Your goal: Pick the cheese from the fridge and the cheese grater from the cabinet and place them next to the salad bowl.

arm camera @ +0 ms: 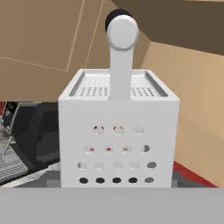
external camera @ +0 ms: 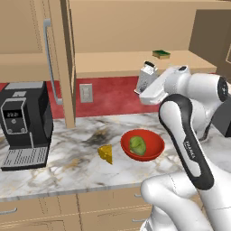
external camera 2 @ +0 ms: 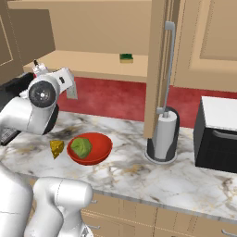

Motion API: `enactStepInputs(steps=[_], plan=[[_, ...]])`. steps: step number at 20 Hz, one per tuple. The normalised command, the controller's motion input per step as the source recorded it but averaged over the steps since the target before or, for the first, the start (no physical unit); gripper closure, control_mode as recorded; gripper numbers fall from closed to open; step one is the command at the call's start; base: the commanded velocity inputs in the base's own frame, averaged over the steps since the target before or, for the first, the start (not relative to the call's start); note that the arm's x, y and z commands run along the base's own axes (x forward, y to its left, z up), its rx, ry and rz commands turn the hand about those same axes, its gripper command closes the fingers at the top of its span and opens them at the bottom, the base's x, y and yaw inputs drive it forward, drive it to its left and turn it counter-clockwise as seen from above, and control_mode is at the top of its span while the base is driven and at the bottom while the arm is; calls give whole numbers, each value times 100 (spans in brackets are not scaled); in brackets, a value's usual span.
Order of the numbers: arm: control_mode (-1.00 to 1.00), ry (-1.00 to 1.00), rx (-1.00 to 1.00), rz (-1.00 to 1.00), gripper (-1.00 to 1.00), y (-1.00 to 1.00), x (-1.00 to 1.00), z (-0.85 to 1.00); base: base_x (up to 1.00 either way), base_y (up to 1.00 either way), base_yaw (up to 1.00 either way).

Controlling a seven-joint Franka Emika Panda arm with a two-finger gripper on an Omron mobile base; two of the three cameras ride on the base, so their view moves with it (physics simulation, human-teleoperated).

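The grater (arm camera: pixel 118 131) is being held clamped in the gripper (external camera: pixel 145 85); next it is to be lowered beside the bowl (external camera: pixel 155 149), near the cheese (external camera: pixel 106 153).

Rendered home kitchen. Marble-patterned bench (external camera: pixel 67 167) over tan drawers, red backsplash (external camera: pixel 113 94), open wooden wall cabinet (external camera: pixel 131 61) with bar handle, black coffee machine (external camera: pixel 22 124) at left, paper-towel holder (external camera 2: pixel 163 136) and salad bowl (external camera: pixel 142 144) on bench.
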Motion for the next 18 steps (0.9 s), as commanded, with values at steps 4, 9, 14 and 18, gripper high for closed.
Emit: enactStepInputs(steps=[4,9,14,18], plan=[[-100,14,0,-20,100,5,-37,-23,0,0,0],[-100,38,0,-24,100,-10,-23,-25,0,0,0],[-100,40,0,-21,100,-22,-17,-32,0,0,0],[-100,22,2,-18,100,-14,-15,-40,0,0,0]])
